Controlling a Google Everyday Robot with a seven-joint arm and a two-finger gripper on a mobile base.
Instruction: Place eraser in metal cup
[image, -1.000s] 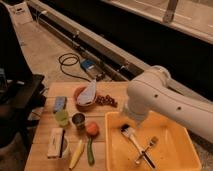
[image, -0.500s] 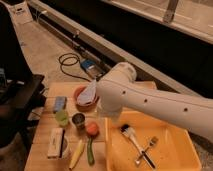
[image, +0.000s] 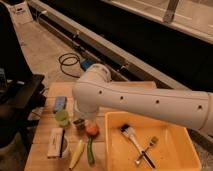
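Note:
The eraser (image: 55, 142), a pale cream block with a dark stripe, lies flat near the front left of the wooden table (image: 42, 155). The metal cup (image: 78, 122) stands behind it, between the green cup (image: 61, 117) and an orange fruit (image: 91, 130). It is partly covered by my thick white arm (image: 135, 102). The arm sweeps in from the right, across the middle of the table. My gripper is hidden behind the arm, somewhere over the cups.
A blue block (image: 59, 103) lies at the back left. A banana (image: 76, 154) and a green vegetable (image: 90, 151) lie at the front. A yellow tray (image: 170, 162) on the right holds a brush (image: 131, 136) and a fork (image: 147, 152). A black cable (image: 70, 62) lies on the floor behind.
My arm has swung left across the table, now covering the bowl and the table's middle. The objects have not moved.

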